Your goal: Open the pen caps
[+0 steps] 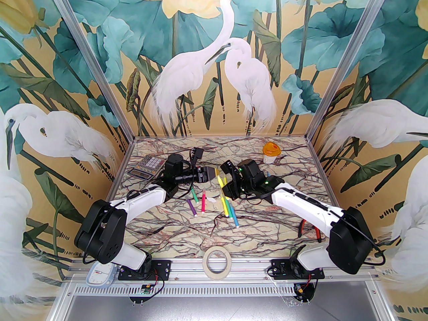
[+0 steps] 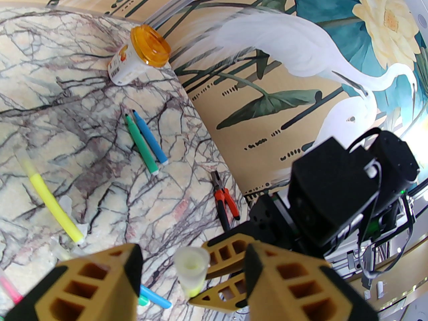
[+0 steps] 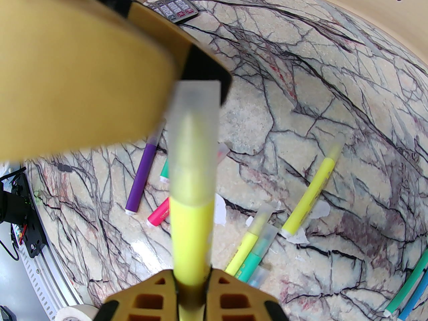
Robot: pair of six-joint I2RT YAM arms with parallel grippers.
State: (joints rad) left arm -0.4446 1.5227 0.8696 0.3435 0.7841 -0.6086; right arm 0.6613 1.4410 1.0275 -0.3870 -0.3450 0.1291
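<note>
Veined marble tabletop (image 1: 187, 236) with pens (image 1: 192, 207); egret-mural walls (image 1: 83, 79)

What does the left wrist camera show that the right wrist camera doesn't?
Left wrist: the orange-lidded jar and the pliers.
Right wrist: the calculator, the purple pen and the tape roll.
Both: the held yellow pen in the right gripper, its cap, and the marble table.

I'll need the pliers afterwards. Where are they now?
Top view: the red-handled pliers lie on the marble table at its near right, beside the right arm.
</note>
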